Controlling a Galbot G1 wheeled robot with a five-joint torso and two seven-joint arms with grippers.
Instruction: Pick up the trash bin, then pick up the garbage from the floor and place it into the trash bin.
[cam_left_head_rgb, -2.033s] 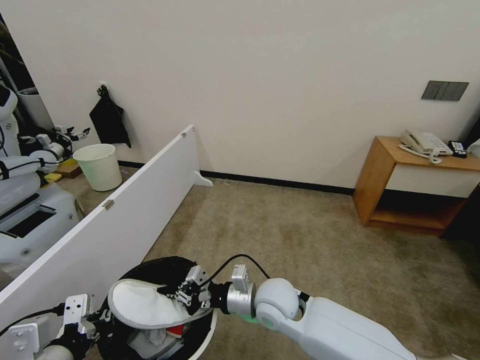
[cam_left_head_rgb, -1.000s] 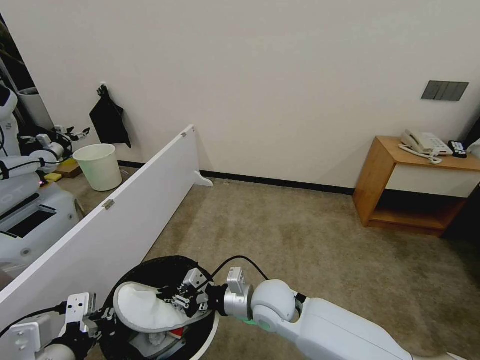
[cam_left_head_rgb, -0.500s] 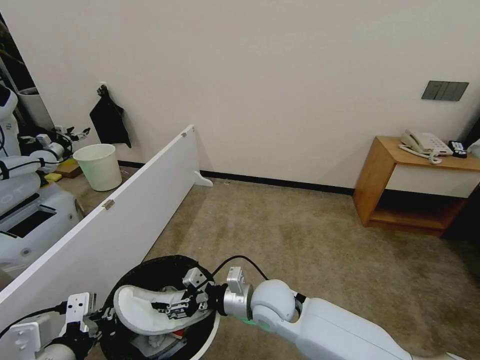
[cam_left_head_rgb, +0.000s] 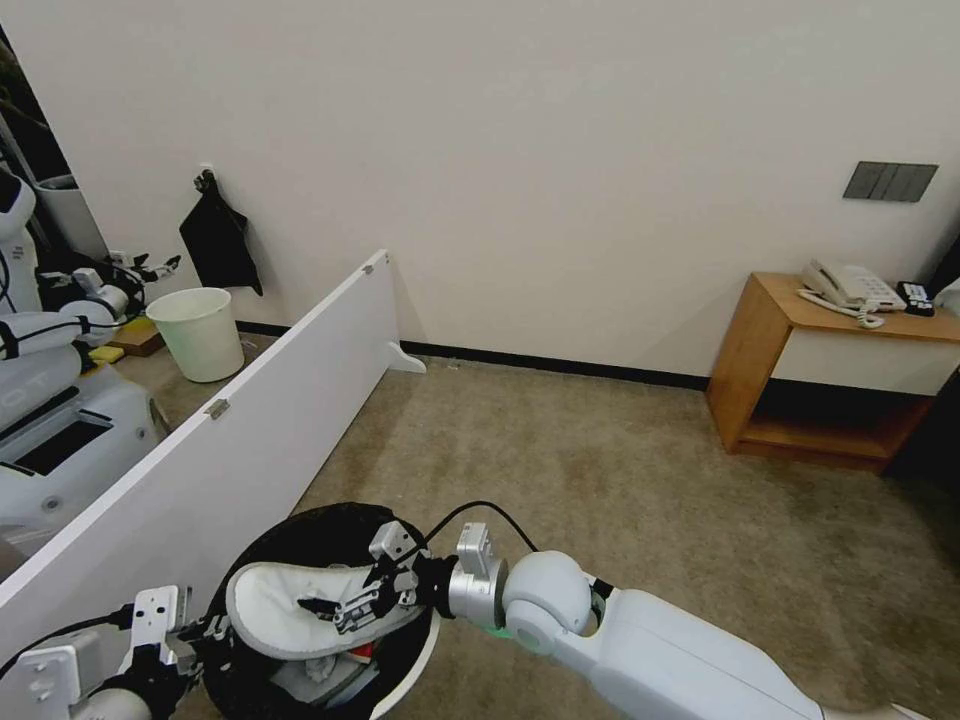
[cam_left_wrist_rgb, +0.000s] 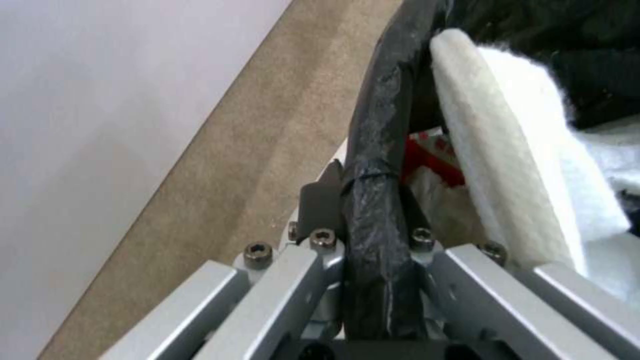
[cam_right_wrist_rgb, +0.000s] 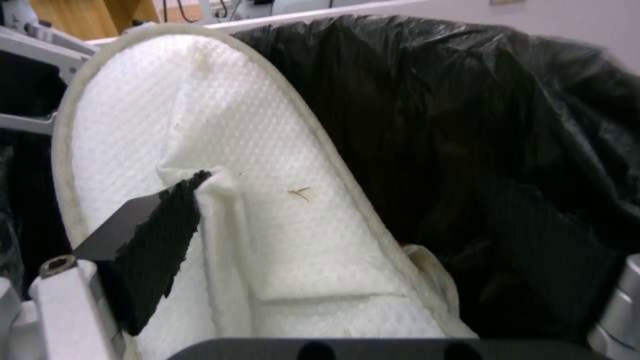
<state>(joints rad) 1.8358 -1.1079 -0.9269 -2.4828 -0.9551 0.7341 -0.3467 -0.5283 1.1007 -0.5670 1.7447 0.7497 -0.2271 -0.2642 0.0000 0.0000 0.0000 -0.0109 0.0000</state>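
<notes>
Right gripper (cam_left_head_rgb: 335, 607): we open over the trash bin (cam_left_head_rgb: 300, 530), white slipper (cam_left_head_rgb: 280, 605) loose inside
Left gripper (cam_left_wrist_rgb: 363, 235): we clamp the rim
Next: withdraw, seek more litter

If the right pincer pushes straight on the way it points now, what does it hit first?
Probably the slipper lying right under the right pincer over the trash bin; past it, likely the bag-lined far rim where the left pincer grips.

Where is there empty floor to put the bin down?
Bare carpet stretches between the white partition board and the wooden side table. It's crowded inside the round black-lined trash bin, where the white slipper lies.
</notes>
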